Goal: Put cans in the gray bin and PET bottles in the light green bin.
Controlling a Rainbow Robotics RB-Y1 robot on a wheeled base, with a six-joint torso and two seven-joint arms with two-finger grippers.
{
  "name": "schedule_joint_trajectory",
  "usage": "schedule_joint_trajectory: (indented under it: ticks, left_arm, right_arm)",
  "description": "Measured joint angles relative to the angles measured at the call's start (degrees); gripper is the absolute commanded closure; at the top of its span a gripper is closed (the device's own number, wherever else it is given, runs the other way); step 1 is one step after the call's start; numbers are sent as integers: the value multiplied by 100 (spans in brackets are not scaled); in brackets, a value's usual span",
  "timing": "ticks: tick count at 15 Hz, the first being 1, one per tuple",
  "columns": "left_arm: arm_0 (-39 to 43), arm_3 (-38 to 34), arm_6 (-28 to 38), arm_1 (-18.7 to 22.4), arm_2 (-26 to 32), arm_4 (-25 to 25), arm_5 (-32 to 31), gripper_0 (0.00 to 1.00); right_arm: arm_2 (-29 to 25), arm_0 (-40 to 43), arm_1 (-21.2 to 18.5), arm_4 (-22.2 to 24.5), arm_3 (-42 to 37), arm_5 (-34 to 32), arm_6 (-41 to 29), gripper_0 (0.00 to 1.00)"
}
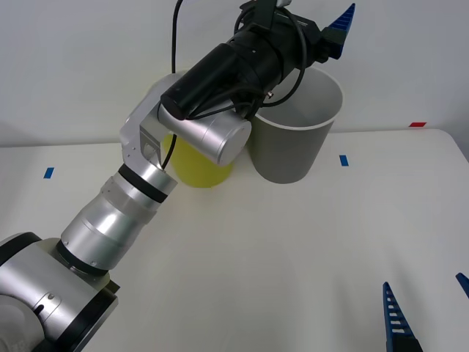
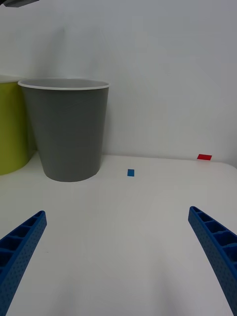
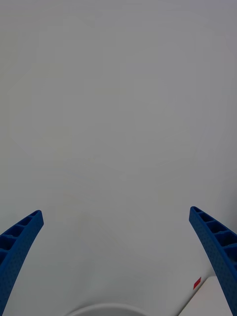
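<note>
The gray bin (image 1: 293, 150) stands at the back of the white table, touching the light green bin (image 1: 196, 170) on its left. My left arm reaches over both bins, and its gripper (image 1: 338, 23) hangs open above the gray bin's far rim, holding nothing. In the left wrist view the left gripper (image 3: 116, 212) faces the wall, with a curved white rim (image 3: 103, 310) just below it. Low at the near right, the right gripper (image 1: 425, 286) is open and empty. It (image 2: 117, 211) faces the gray bin (image 2: 69, 133) and the light green bin (image 2: 10, 128). Cans and PET bottles are out of view.
Blue tape marks (image 1: 48, 173) (image 1: 344, 160) and a red one (image 1: 417, 125) are stuck to the table (image 1: 293, 249). A white wall rises right behind the bins. The left arm's bulky links cover part of the light green bin.
</note>
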Motion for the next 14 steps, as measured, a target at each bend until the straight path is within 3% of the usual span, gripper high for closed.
schedule_joint_trajectory:
  ticks: [4, 9, 14]
  left_arm:
    - [683, -1712, -5, 402, 333, -286, 1259, 0]
    - [1828, -2894, 24, 1098, 893, -445, 1364, 0]
    - [3120, -4433, 91, 1405, 1524, -439, 1873, 0]
  right_arm:
    - [0, 0, 0, 0, 0, 0, 0, 0]
    - [0, 0, 0, 0, 0, 0, 0, 0]
    - [0, 0, 0, 0, 0, 0, 0, 0]
